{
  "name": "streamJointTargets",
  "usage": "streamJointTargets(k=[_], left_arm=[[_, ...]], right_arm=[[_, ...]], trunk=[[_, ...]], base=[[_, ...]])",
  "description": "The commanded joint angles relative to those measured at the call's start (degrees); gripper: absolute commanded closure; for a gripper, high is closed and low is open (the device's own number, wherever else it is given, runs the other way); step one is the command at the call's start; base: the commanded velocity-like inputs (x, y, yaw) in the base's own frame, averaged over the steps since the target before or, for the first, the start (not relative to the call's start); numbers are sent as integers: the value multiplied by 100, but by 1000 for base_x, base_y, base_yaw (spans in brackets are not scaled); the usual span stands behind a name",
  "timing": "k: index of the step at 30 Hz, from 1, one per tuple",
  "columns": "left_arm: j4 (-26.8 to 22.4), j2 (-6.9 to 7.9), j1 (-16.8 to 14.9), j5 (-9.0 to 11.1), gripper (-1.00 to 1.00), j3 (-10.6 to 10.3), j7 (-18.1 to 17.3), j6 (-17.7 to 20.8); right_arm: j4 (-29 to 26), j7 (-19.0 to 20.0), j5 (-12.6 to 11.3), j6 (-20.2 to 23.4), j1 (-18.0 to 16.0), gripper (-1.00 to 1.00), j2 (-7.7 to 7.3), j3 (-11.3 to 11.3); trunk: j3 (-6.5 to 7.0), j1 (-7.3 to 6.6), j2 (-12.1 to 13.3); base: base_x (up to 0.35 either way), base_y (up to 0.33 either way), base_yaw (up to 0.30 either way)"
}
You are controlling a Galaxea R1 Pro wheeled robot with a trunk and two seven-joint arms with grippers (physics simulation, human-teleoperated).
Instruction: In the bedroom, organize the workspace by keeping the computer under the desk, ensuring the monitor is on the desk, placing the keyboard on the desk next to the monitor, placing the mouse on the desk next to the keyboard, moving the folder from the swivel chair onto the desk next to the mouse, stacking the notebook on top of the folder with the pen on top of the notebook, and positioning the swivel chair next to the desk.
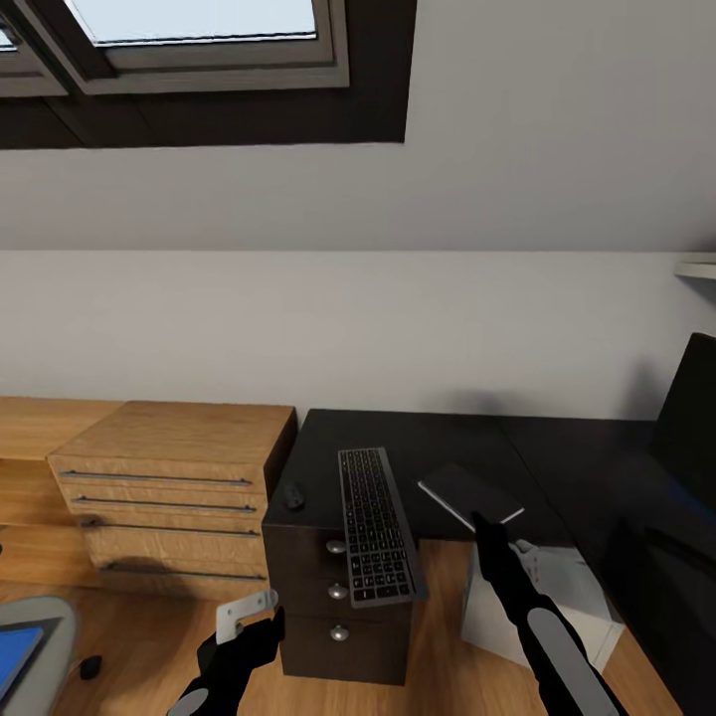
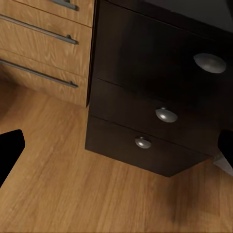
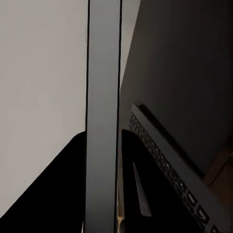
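Note:
My right gripper [image 1: 485, 523] is shut on the near edge of the dark-grey notebook [image 1: 469, 494], at the front of the black desk [image 1: 418, 443]. In the right wrist view the notebook [image 3: 103, 73] stands edge-on between my fingers [image 3: 73, 194]. The keyboard [image 1: 376, 527] lies lengthwise on the desk, its near end overhanging the drawers. The mouse [image 1: 293, 495] sits to its left. The monitor [image 1: 691, 418] is at the far right, and the computer [image 1: 542, 597] stands under the desk. The folder [image 1: 15, 656] lies on the swivel chair [image 1: 55, 631]. My left gripper [image 1: 249, 619] hangs open before the drawers [image 2: 160, 111]. The pen is out of view.
A light-wood drawer chest [image 1: 169, 487] stands against the desk's left side, with wood floor [image 2: 73, 194] in front of both. The pale wall and a window [image 1: 199, 30] rise behind.

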Motion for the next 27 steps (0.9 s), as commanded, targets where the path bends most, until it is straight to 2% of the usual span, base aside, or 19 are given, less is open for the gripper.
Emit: streamJointTargets(k=[1,27], left_arm=[[-10,5,-1,41,-100,-9,44,11],[-12,5,-4,49,-100,-2,49,11]], right_arm=[[4,17,-62,-5,-3,100,-7,10],[336,-10,-74,-20,-3,100,10,-60]], trunk=[[-23,23,-45],[-490,594,-1088]], base=[[0,0,0],[0,0,0]])
